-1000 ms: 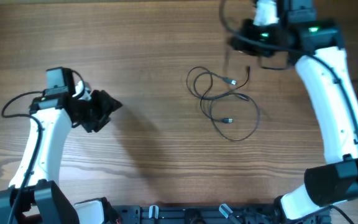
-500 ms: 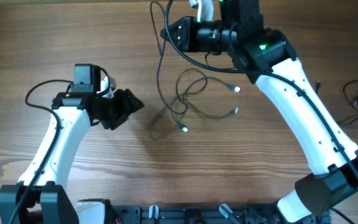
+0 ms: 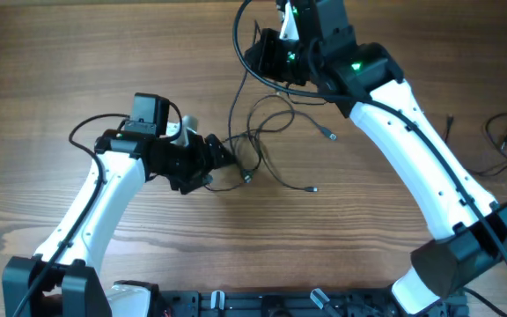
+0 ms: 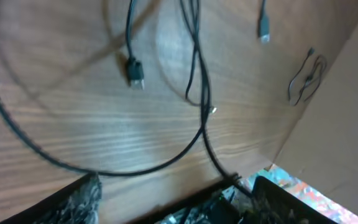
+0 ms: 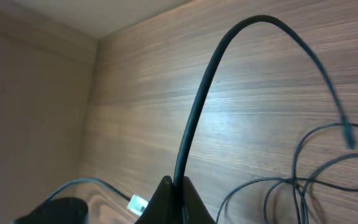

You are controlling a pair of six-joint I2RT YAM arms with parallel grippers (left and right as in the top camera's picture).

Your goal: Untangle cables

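A: Status on both arms?
B: Right pincer (image 5: 176,184) is pressed together, pinching one held strand (image 5: 194,118). The strand comes straight up out of the fingertips (image 5: 166,198), arcs over and drops toward the tabletop (image 3: 77,53).
A: Where over the tabletop?
B: Raised near the far edge, a little right of centre. Green light (image 3: 356,66) is lit on that arm.
A: Left?
B: Left pincer (image 3: 221,165) is spread wide, low over the wood, with its tips pointing at the tangle. In the left wrist view one cable runs down between the two fingers (image 4: 73,200). Can't tell whether it touches either finger. It's pinching nothing.
A: Cables?
B: The cables (image 3: 252,134) are looped together around the middle of the tabletop, between the two pincers. One loop rises to the right pincer. Three plug tips (image 3: 313,188) show. One lies just beside the left pincer. The other two sit on the tangle's right-edge side, apart from each other.
A: Any writing?
B: Arms and plugs are too small and blurred to read anything.
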